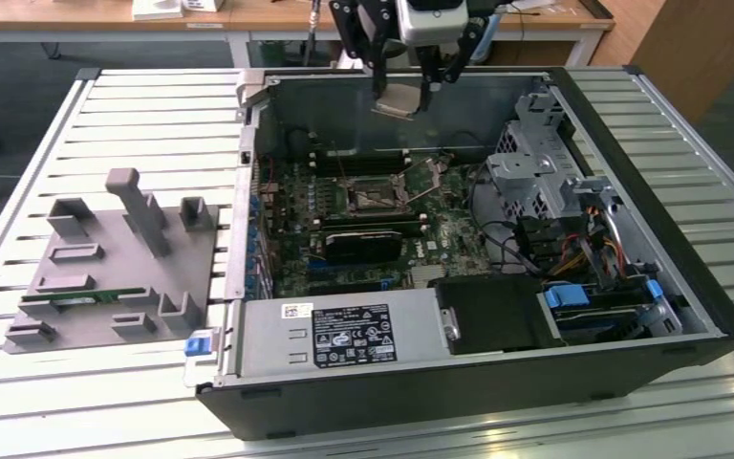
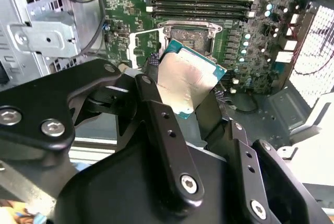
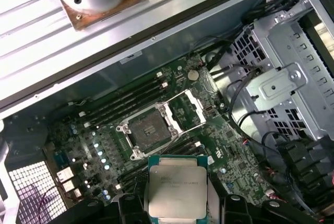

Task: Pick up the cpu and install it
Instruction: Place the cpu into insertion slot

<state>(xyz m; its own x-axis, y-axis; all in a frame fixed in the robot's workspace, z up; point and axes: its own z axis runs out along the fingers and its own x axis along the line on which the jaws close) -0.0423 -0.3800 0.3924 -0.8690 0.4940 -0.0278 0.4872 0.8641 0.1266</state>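
First wrist view: cpu point(image 3: 176, 187) edge hidden behind end effector point(image 3: 177, 209); arm point(image 1: 426, 19) cropped at exterior view's top.

You'll see the cpu point(image 3: 176, 192) has a dull silver metal lid, lightly satin, on a green rim. Your end effector point(image 1: 405, 96) is matt black with bright metal screws point(image 2: 189, 184). At the left of the exterior view, the tray point(image 1: 99, 277) is matt grey plastic, and the bench point(image 1: 138, 105) is ribbed, shiny metal.

The tray point(image 1: 112, 273) sits to the exterior view's left of the case point(image 1: 469, 397); the cpu point(image 1: 397, 101) hangs above its far end.
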